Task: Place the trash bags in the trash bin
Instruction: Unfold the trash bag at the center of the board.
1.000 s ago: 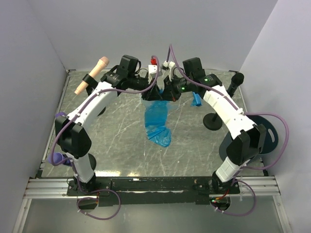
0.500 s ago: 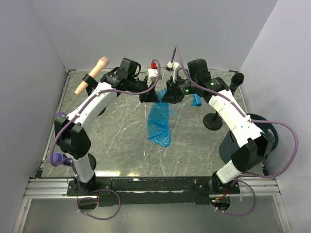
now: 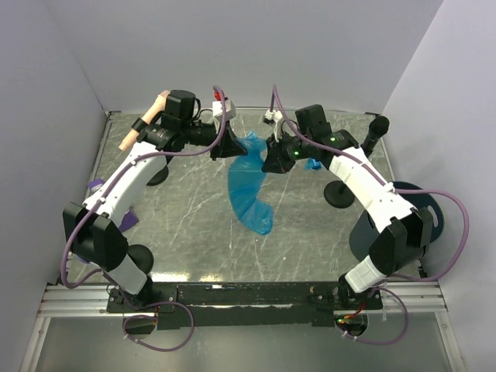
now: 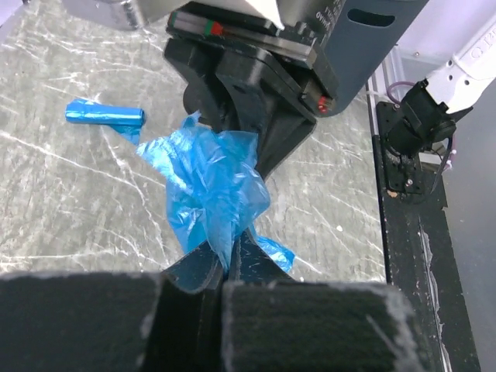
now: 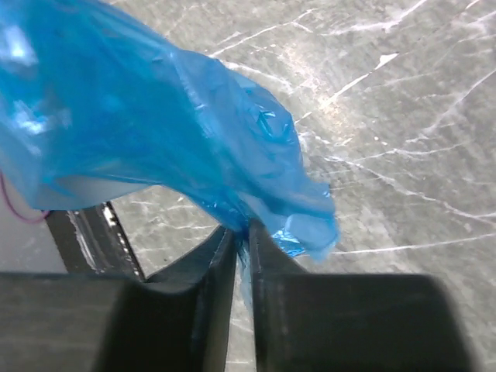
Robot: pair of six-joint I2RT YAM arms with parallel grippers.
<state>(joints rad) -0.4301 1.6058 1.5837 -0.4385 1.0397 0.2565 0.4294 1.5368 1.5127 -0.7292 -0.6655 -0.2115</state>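
Overhead, the trash bag (image 3: pixel 246 186) hangs between the left gripper (image 3: pixel 232 147) and the right gripper (image 3: pixel 273 160) above the worktop (image 3: pixel 178 225), well apart from the trash bin (image 3: pixel 358 232) at the right. On the left wrist, the jaws clamp its bunched film, with a small blue roll (image 4: pixel 105 115) lying beyond. On the right wrist, nearly closed jaws pinch the film too.

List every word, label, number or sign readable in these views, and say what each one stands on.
White print on the right arm's dark housing: cut off at the frame edge and blurred, not readable.
No lettering shows on the blue trash bag, the blue roll or the trash bin.
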